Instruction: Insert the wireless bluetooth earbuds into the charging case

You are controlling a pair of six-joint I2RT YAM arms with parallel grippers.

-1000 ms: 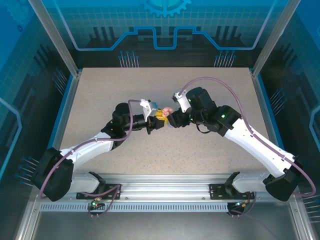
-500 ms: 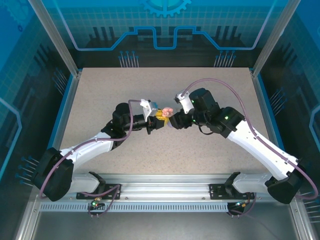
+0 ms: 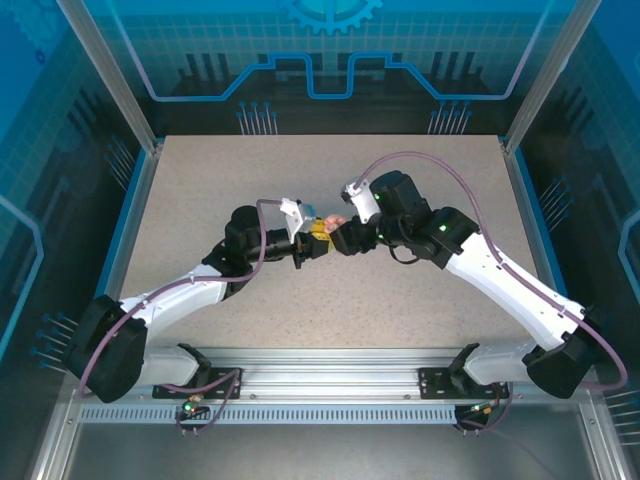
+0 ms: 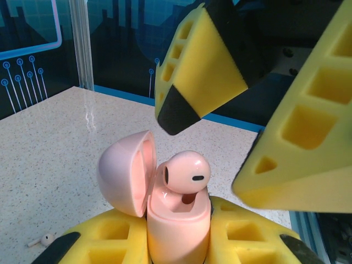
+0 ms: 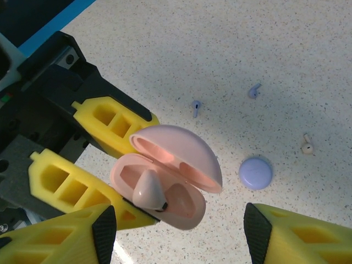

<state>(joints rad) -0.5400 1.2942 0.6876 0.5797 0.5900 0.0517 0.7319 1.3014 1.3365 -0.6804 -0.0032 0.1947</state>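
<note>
A speckled beige desk (image 3: 300, 170) spreads beneath the left claw (image 3: 321, 243). Beyond the claw rises a blue back panel (image 3: 330, 50) with circuit-line graphics. Aluminium posts (image 3: 110, 75) and translucent blue side panels (image 3: 40, 150) stand to either side. A slotted metal rail (image 3: 330, 385) runs in front of the claw, and the light is even.

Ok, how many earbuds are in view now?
4: one pink earbud sits in the open pink case the left gripper holds; loose on the table: one lilac earbud, a second lilac earbud, a pale pink earbud.
</note>
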